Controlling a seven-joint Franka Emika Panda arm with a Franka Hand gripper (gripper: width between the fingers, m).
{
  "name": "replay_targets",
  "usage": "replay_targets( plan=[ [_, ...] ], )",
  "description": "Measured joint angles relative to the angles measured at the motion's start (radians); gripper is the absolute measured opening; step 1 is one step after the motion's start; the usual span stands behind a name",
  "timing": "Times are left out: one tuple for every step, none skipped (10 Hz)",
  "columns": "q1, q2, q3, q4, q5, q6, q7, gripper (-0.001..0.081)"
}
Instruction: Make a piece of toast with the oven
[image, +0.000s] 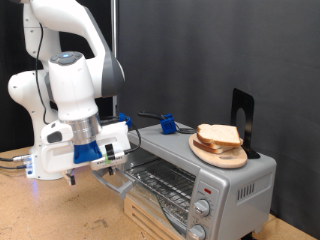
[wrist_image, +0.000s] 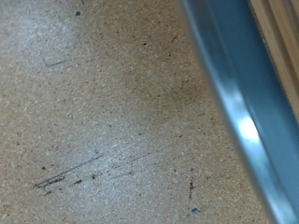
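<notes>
Toast (image: 219, 136) lies on a round wooden plate (image: 212, 154) on top of the oven (image: 200, 175) in the exterior view, towards the exterior view's right; it looks pale, so as I judge it no toasting has been done and the slice has yet to go inside. The oven door (image: 130, 180) appears to hang open, with the wire rack (image: 160, 183) bare behind it and two knobs (image: 203, 211) at the front. The gripper (image: 72, 178) hangs low at the exterior view's left, just beside the open door and near the counter (image: 50, 215); its fingers are spread, and nothing shows between them. A blue object (image: 168, 124) sits on the oven top, and a black stand (image: 243, 122) rises behind the plate. Dark curtains back the scene.

The wrist view shows only speckled, scratched counter (wrist_image: 93, 112), a shiny metal edge (wrist_image: 238, 112), probably the door, and wooden slats at the right; no fingers appear.
</notes>
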Motion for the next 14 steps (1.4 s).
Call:
replay_targets(
  plan=[
    [-0.001,0.014,-0.003,0.002,-0.018,0.000,0.001,0.0806],
    [-0.005,0.029,-0.006,0.003,-0.048,0.002,0.014,0.0806],
    [-0.010,0.043,-0.014,0.003,-0.079,0.008,0.025,0.0806],
    [-0.015,0.057,-0.020,0.003,-0.107,0.013,0.031,0.0806],
    [-0.020,0.070,-0.027,0.000,-0.129,0.014,0.031,0.0806],
    [-0.026,0.080,-0.032,-0.006,-0.145,0.026,0.031,0.0806],
    [-0.029,0.092,-0.039,-0.016,-0.154,0.049,0.031,0.0806],
    [-0.031,0.107,-0.044,-0.025,-0.155,0.081,0.032,0.0806],
    [-0.034,0.128,-0.047,-0.028,-0.152,0.113,0.043,0.0806],
    [-0.036,0.157,-0.048,-0.023,-0.138,0.146,0.066,0.0806],
    [-0.039,0.192,-0.048,-0.006,-0.112,0.169,0.072,0.0806],
    [-0.041,0.228,-0.047,0.019,-0.083,0.176,0.072,0.0806],
    [-0.041,0.255,-0.041,0.040,-0.066,0.176,0.070,0.0806],
    [-0.041,0.273,-0.036,0.052,-0.060,0.176,0.061,0.0806]
  ],
)
